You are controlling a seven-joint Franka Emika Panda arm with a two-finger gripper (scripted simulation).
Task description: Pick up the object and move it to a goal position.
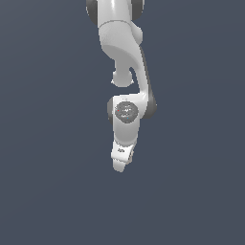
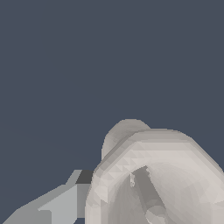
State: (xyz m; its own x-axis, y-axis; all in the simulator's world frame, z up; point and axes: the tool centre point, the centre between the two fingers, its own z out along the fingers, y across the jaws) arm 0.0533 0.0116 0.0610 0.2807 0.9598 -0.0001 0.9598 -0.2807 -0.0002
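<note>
The object (image 2: 144,166) fills the near part of the wrist view: an off-white, cup-like round piece with a flared rim and a hollow top that faces the camera. A grey finger (image 2: 57,205) presses against its side; the other finger is hidden behind it. In the exterior view my gripper (image 1: 119,164) hangs at the end of the white arm, pointing down and a little toward the exterior view's left, shut on the object. There, a pale rounded bit at the fingertips (image 1: 118,167) can hardly be told apart from the white fingers.
A plain dark blue-grey surface lies all around. The white arm (image 1: 122,43) comes down from the top middle of the exterior view. No other objects or marker show.
</note>
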